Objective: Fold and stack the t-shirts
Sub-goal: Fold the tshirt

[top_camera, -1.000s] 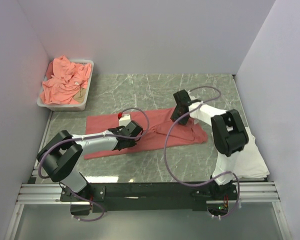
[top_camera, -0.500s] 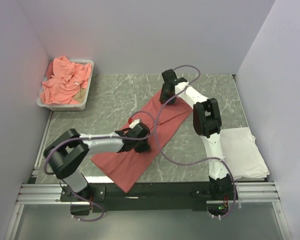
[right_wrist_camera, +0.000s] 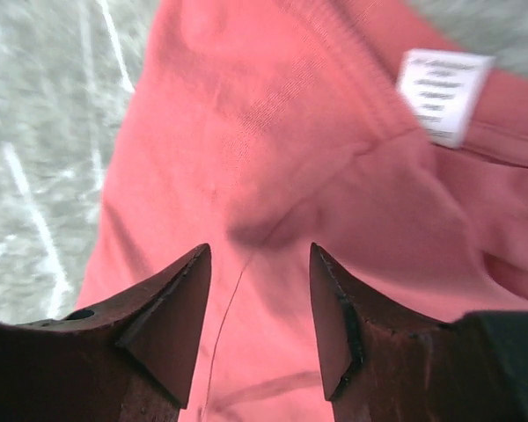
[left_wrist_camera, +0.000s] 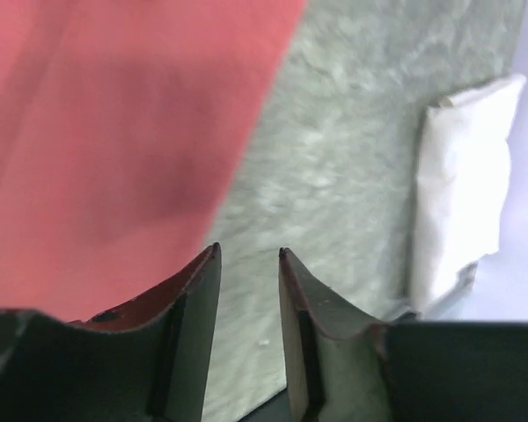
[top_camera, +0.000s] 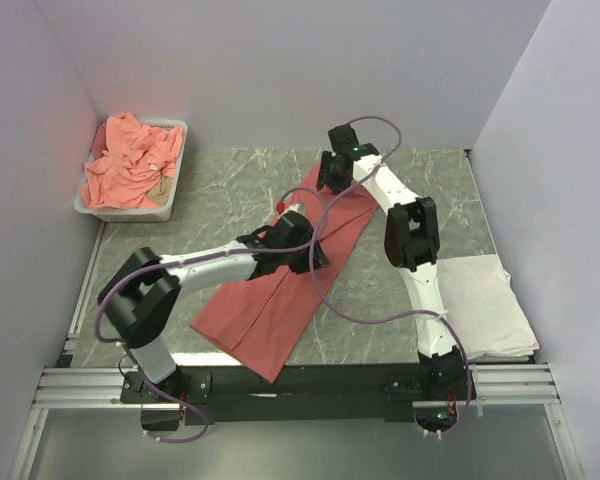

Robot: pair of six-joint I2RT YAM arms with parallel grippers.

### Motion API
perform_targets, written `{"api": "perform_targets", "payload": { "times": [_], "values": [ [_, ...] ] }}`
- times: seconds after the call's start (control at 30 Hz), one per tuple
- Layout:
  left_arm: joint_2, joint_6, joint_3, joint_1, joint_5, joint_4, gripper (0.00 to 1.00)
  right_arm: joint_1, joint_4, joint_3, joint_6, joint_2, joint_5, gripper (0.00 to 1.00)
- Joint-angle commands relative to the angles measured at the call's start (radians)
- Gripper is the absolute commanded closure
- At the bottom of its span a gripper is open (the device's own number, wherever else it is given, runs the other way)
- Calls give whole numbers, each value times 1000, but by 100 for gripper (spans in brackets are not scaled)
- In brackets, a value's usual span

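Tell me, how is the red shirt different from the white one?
The red shirt is spread out in a long slanted strip across the middle of the table, while the white one is folded into a neat rectangle at the near right corner. The red shirt covers more of the table than the white one. Both are soft cloth lying flat on the table.

Left hand (left_wrist_camera: pixel 248 251) spread, empty — beside red t-shirt (left_wrist_camera: pixel 114 132).

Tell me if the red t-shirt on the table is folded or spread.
Partly folded: the red t-shirt lies flat as a long narrow band with a lengthwise fold edge, not a compact square.
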Motion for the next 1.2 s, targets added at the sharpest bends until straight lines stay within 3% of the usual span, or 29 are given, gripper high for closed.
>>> {"api": "perform_targets", "payload": {
  "times": [0.0,0.17,0.33,0.63,0.93,1.17],
  "values": [
    [-128,126,-31,37,-69,-115,62,-25,12,-7,20,-190,18,44],
    [-256,156,-183,33,-120,-196,69,-39,55,-253,106,-370,38,44],
    [-302,128,-235,-24,-172,-261,80,-28,144,-510,155,-503,13,49],
    [-313,39,-350,-102,-211,-238,87,-3,204,-704,162,-473,18,55],
    [-201,-36,-333,-173,-149,-144,89,-9,142,-607,117,-320,81,55],
    [-51,-21,-179,-179,-82,-103,90,-51,92,-485,77,-229,78,55]
  ]
}}
